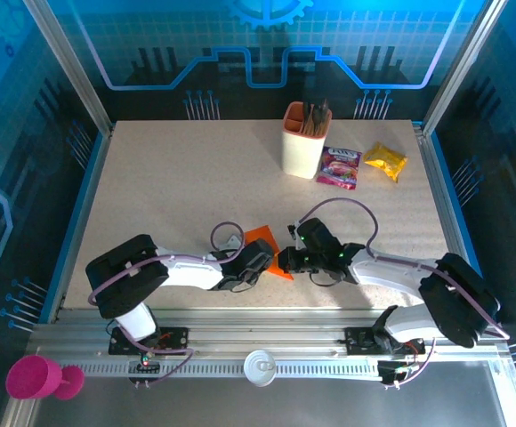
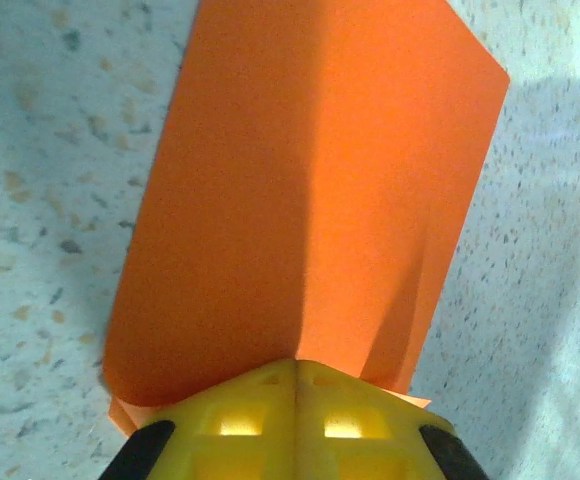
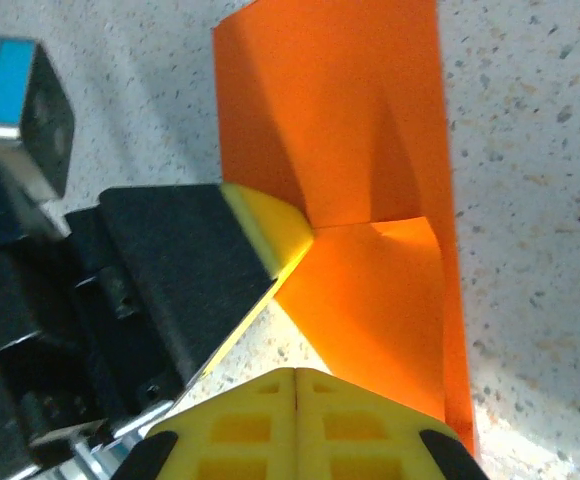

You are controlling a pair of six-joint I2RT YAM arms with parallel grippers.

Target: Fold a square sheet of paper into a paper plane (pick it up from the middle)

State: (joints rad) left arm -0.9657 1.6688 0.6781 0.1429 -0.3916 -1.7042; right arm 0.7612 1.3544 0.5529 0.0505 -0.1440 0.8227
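Robot lab cell. Speckled table (image 1: pixel 196 178) boxed in by aluminium posts (image 1: pixel 67 62). Blue circuit-print panels (image 1: pixel 267 44) stand behind it. Slotted mounting rail (image 1: pixel 267 342) runs along its near edge.

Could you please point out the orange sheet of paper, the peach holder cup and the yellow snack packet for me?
thin bright orange paper sheet (image 2: pixel 310 200): left wrist view, its flat middle.
tall peach-orange holder cup (image 1: pixel 303 151): top external view, its front wall.
crinkly yellow snack packet (image 1: pixel 386 161): top external view, its centre.

Orange sheet of paper (image 1: pixel 262 238) — creased, folded over — on table (image 1: pixel 196 178)
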